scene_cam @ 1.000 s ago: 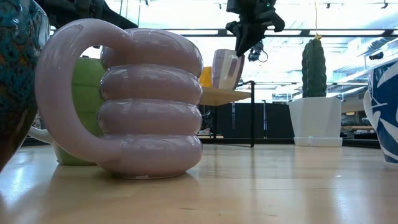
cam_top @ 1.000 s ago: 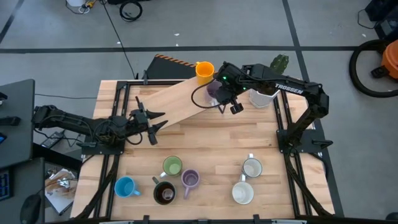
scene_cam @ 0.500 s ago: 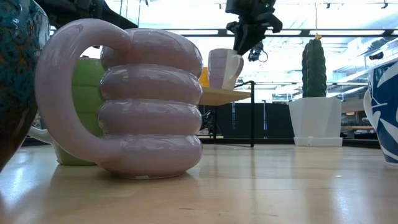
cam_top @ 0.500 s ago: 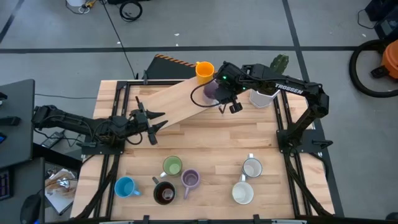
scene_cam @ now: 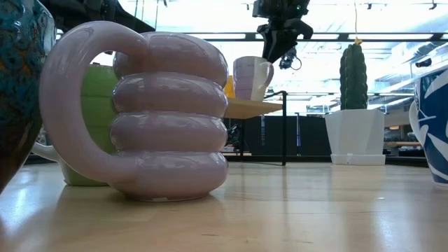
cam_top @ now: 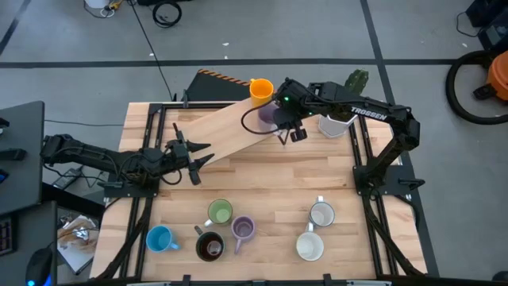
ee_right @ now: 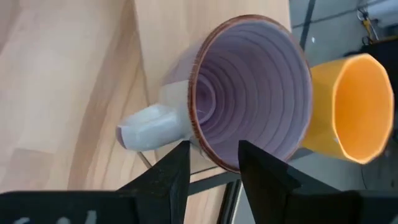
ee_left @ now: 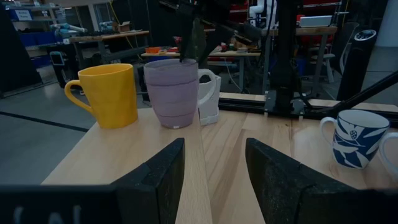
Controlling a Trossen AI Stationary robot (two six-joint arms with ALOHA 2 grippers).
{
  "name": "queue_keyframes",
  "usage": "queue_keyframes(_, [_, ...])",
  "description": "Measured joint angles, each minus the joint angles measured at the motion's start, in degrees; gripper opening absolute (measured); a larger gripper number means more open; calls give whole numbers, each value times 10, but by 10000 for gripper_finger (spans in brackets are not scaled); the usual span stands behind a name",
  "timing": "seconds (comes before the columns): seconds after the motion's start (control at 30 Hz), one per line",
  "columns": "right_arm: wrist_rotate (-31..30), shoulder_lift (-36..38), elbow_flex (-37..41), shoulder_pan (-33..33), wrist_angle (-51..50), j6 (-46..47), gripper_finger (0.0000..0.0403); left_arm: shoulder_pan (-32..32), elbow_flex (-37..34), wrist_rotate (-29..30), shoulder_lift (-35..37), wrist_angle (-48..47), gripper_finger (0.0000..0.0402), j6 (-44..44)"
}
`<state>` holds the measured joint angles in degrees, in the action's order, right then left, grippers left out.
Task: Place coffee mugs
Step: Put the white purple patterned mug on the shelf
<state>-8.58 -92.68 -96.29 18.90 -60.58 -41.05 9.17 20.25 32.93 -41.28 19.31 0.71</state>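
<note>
The right gripper (cam_top: 283, 127), fingers parted and gripping nothing, hovers over the ribbed lilac ceramic mug (cam_top: 268, 116) standing upright beside the orange ceramic mug (cam_top: 261, 90) on the raised wooden board (cam_top: 214, 131), while the left gripper (cam_top: 194, 152) waits open.

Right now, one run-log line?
right claw: open, above lilac mug | mug: upright on raised board beside orange mug | left claw: open, idle

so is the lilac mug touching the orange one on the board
Apart. The left wrist view shows a clear gap between the lilac mug and the orange mug.
</note>
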Motion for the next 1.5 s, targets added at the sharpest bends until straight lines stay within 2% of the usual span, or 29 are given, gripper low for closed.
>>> queue_keyframes(0.57, [-48, 1, -9, -18, 3, 9, 142, 0, 0, 0, 0, -3, 176, 0])
queue_keyframes(0.87, [-67, 2, -47, -51, -23, 81, 150, 0, 0, -2, 0, -8, 176, -4])
queue_keyframes(1.17, [-152, 1, 25, -140, 160, 77, 151, 0, 0, -3, 0, -8, 176, -16])
queue_keyframes(1.37, [-248, 0, 111, -159, 287, 29, 151, 0, 0, -3, 0, -8, 176, -16])
queue_keyframes(1.5, [-262, 0, 153, -160, 334, -12, 151, 0, 0, -3, 0, -8, 176, -16])
